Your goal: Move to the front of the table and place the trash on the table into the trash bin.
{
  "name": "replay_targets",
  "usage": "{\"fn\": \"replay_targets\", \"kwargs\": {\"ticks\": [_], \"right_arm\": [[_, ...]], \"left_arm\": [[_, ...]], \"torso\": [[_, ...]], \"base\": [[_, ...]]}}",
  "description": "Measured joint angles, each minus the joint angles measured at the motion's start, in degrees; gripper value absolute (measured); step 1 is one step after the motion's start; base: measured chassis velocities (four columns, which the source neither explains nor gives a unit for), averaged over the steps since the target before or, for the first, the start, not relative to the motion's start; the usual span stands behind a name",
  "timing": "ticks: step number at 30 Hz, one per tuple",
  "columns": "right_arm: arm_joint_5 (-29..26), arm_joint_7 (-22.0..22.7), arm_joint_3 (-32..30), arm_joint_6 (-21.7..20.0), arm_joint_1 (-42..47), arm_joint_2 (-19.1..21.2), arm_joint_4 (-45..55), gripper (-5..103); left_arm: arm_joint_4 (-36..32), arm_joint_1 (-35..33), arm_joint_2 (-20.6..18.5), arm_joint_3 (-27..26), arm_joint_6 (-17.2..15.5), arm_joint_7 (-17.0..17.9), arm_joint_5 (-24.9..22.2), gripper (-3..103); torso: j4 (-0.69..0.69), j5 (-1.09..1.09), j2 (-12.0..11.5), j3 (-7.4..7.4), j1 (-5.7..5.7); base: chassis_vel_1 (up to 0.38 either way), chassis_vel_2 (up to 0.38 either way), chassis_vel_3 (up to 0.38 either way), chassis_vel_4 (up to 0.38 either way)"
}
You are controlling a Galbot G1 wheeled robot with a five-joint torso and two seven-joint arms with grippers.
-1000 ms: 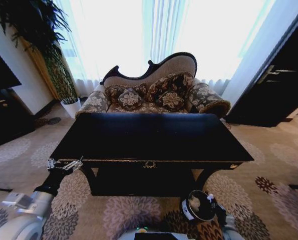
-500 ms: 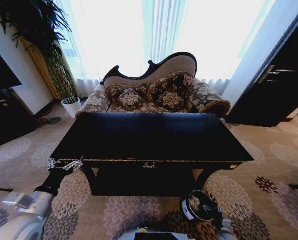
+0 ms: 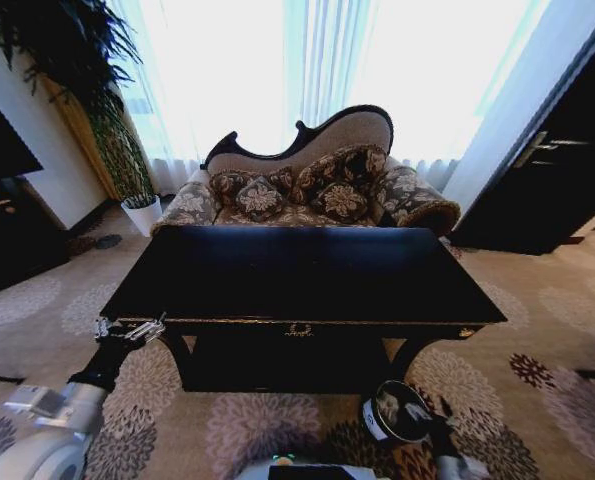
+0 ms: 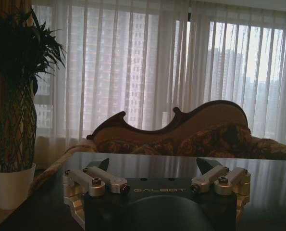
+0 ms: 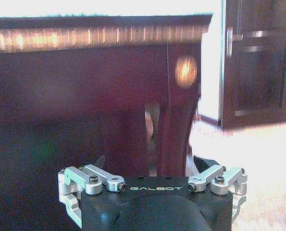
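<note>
While both sets of fingers stand spread with nothing between them, neither arm carries a load. The left gripper [image 4: 152,166] is released and a little above the table top, its fingertips aimed across the glossy surface toward the sofa [image 3: 312,185]. In the head view it sits at the front left corner of the table [image 3: 307,270]. The right gripper [image 5: 151,161] is likewise released, held low and facing the table's curved leg [image 5: 174,125].

Over the last second the right arm has drawn up and back from the trash bin [image 3: 373,424], which stands on the carpet just in front of the table; bin, table and left arm have not shifted. Pale matter [image 3: 387,405] lies inside the bin, probably the tissue. No trash shows on the table top; judged from this, the last drop is done and the task is at or near completion.
</note>
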State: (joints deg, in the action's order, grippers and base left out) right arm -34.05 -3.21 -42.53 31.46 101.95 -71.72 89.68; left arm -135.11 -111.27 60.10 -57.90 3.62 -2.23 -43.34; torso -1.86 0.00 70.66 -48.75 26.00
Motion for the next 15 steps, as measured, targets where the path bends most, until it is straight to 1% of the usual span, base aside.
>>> {"fn": "replay_targets", "kwargs": {"ticks": [1,4,5,7,10,11,13,15], "right_arm": [[0.0,0.0,0.0,0.0,0.0,0.0,0.0,100],[-2.7,-1.2,-4.7,0.4,3.6,-0.2,8.7,100],[-3.6,-1.5,-5.8,0.1,4.4,-0.2,11.2,100],[-4.2,-1.6,-6.7,-0.2,4.9,-0.2,13.0,100],[-7.9,-1.9,-9.4,-2.3,5.7,0.8,19.2,100],[-7.9,-1.9,-9.4,-2.3,5.7,0.8,19.2,100],[-9.4,-2.3,-9.9,-3.2,5.4,2.0,21.5,100],[-9.8,-2.3,-9.9,-4.2,5.0,3.1,23.6,100]], "left_arm": [[0.0,0.0,0.0,0.0,0.0,0.0,0.0,100],[0.0,0.0,0.0,0.0,0.0,0.0,0.0,100],[0.0,0.0,0.0,0.0,0.0,0.0,0.0,100],[0.0,0.0,0.0,0.0,0.0,0.0,0.0,100],[0.0,0.0,0.0,0.0,0.0,0.0,0.0,100],[0.0,0.0,0.0,0.0,0.0,0.0,0.0,100],[0.0,0.0,0.0,0.0,0.0,0.0,0.0,100],[0.0,0.0,0.0,0.0,0.0,0.0,0.0,100]], "torso": [[0.00,0.00,0.0,0.00,0.00],[0.00,-0.04,0.0,0.00,0.00],[-0.01,-0.02,0.0,0.00,0.00],[0.00,-0.02,0.0,0.00,0.00],[0.00,-0.01,0.0,0.00,0.00],[0.00,-0.01,0.0,0.00,0.00],[0.00,0.00,0.0,0.00,0.00],[0.00,0.00,0.0,-0.01,0.00]], "base": [[0.000,0.000,0.000,0.000],[0.000,0.000,0.000,0.000],[0.000,0.000,0.000,0.000],[0.000,0.000,0.000,0.000],[0.000,0.000,0.000,0.000],[0.000,0.000,0.000,0.000],[0.000,0.000,0.000,0.000],[0.000,0.000,0.000,0.000]]}}
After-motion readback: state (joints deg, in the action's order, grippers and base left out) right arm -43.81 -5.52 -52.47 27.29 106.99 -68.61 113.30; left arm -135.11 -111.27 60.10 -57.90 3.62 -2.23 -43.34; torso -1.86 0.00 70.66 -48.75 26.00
